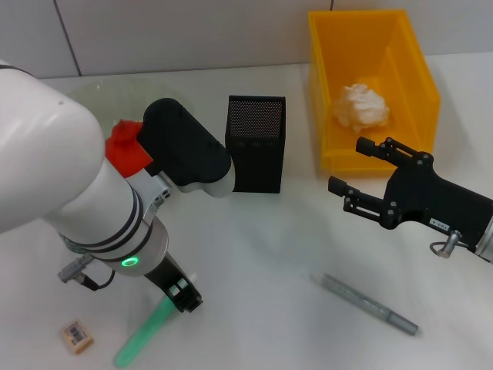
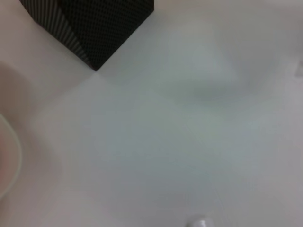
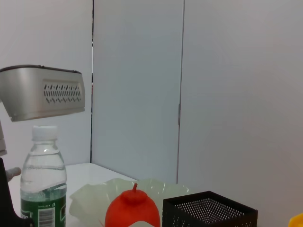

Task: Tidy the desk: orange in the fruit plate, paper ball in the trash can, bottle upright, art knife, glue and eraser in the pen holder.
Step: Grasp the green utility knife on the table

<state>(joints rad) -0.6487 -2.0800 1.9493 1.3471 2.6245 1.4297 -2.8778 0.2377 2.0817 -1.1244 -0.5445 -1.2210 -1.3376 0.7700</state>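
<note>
The translucent green stick of glue (image 1: 143, 334) lies slanted on the white tabletop (image 1: 262, 254) near its front edge. Its upper end is right at the left claw (image 1: 182, 295), which is lowered over it; whether that claw is clenched on it or released cannot be told. The step in hand looks like lifting the glue, so the grip should sit square across the stick, and the lift should go straight up before swinging to the square black mesh pen holder (image 1: 256, 143). The tiny tan eraser (image 1: 77, 337) lies just beside the stick's lower end and could be nudged. The grey pen-like art knife (image 1: 370, 304) lies well apart, with open tabletop between. The crumpled white paper ball (image 1: 360, 106) is already in the yellow-orange plastic trash can (image 1: 408, 62). The red-orange orange (image 1: 123, 146) sits in the pale-green ruffled fruit plate (image 3: 94, 196), and the clear bottle (image 3: 45, 189) stands upright. The right claw (image 1: 345, 163) hovers released before the can.
</note>
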